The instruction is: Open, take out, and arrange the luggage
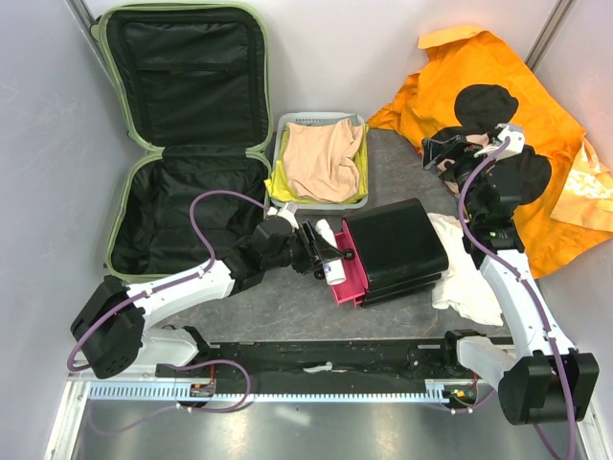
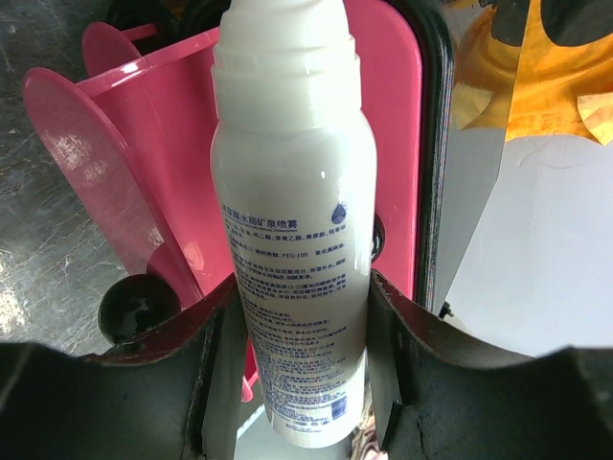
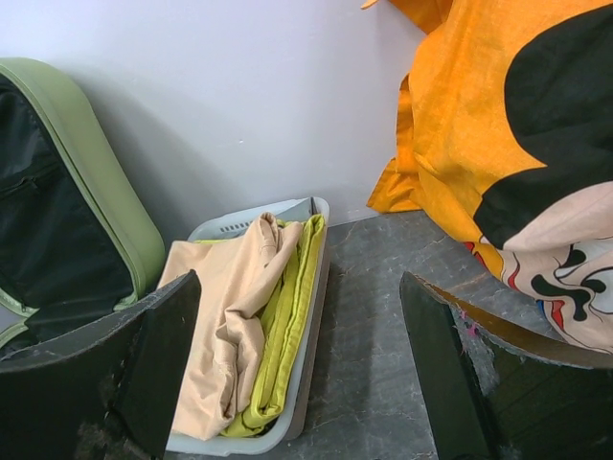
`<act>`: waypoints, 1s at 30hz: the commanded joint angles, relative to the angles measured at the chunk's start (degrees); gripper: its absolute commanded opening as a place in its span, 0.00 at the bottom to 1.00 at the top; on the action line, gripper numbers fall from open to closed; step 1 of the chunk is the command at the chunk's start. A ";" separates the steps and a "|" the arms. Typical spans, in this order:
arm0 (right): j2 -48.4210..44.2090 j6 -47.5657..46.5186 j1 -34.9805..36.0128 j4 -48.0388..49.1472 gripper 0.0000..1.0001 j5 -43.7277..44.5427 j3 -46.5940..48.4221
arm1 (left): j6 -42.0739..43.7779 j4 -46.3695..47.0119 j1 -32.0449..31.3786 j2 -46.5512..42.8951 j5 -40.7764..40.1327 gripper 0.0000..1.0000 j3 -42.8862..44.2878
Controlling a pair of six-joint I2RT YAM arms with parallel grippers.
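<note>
The pale green suitcase (image 1: 182, 134) lies open at the back left, its black lining bare; its edge shows in the right wrist view (image 3: 86, 182). My left gripper (image 1: 321, 251) is shut on a white spray bottle (image 1: 330, 254), held at the open pink drawers of the black box (image 1: 397, 247). In the left wrist view the bottle (image 2: 292, 240) sits between the jaws (image 2: 302, 355) before a pink drawer (image 2: 144, 163). My right gripper (image 1: 450, 149) is open and empty, raised at the back right; it also shows in the right wrist view (image 3: 302, 355).
A white mesh basket (image 1: 287, 196) with beige and yellow-green cloths (image 3: 254, 316) stands beside the suitcase. An orange printed cloth (image 1: 508, 105) covers the back right. A white cloth (image 1: 465, 273) lies right of the black box.
</note>
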 commanded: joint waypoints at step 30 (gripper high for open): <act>-1.63 -0.38 0.20 0.97 0.94 0.10 -0.98 | 6.52 -3.23 -1.78 -1.01 -4.73 0.71 8.91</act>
